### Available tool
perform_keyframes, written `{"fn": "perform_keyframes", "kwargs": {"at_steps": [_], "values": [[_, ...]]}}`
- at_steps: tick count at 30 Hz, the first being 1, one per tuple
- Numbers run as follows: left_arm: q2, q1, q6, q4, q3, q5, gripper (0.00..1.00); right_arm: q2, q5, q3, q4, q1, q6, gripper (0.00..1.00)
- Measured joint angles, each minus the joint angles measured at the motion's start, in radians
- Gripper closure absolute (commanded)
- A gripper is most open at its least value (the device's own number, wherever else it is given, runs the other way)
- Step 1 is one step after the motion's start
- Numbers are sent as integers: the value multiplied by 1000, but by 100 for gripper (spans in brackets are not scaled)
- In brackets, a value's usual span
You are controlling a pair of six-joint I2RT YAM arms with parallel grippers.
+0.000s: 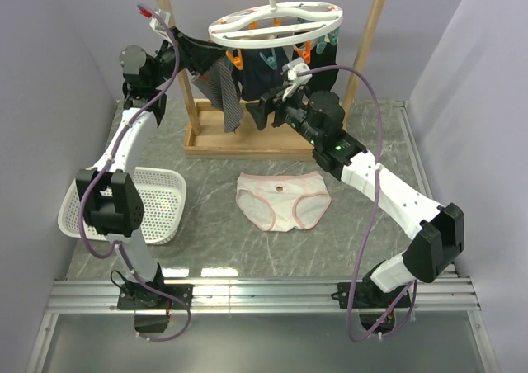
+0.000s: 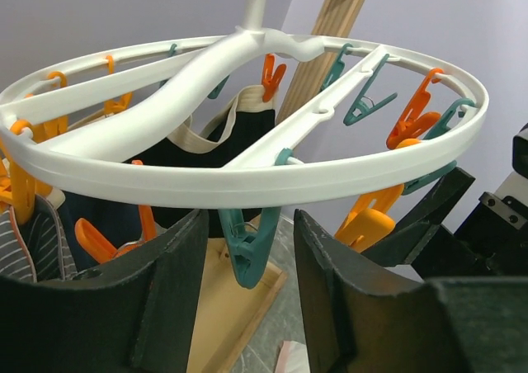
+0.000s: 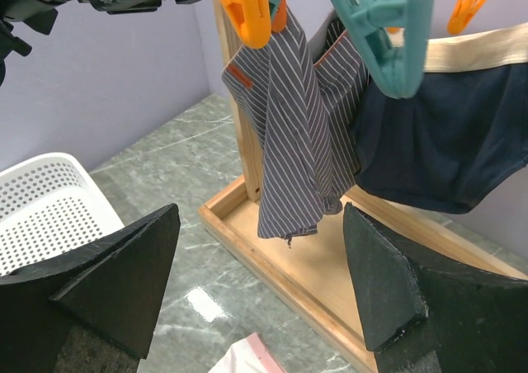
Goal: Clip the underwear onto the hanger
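Pink-trimmed white underwear (image 1: 283, 200) lies flat on the grey marbled bench (image 1: 206, 241), between the two arms and touching neither. At the back, the white oval hanger (image 1: 275, 25) hangs from a wooden rack (image 1: 375, 43). The left jaws are half open and empty just below the hanger's rim, framing a teal clip (image 2: 246, 245). The right jaws gape wide, holding nothing, facing a grey striped cloth (image 3: 289, 142).

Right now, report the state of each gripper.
Left gripper: open, holding nothing.
Right gripper: open, holding nothing.
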Motion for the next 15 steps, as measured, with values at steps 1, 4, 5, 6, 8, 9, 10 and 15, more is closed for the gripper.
{"fn": "perform_keyframes", "kwargs": {"at_steps": [1,4,5,6,8,9,10,15], "values": [[2,-2,-2,0,0,0,52,2,0,0,1,0,0,14],[2,-8,-11,7,0,0,55,10,2,3,3,0,1,14],[2,-11,-16,11,0,0,55,14,5,5,3,0,2,14],[2,-13,-20,14,0,0,56,20,10,9,3,0,3,14],[2,-18,-26,18,0,0,61,30,19,18,4,0,4,14],[2,-19,-27,19,0,0,65,34,25,21,4,0,4,14],[2,-22,-28,22,0,0,68,39,32,24,5,0,5,14],[2,-32,-31,24,0,0,89,58,74,40,12,0,8,14]]}}
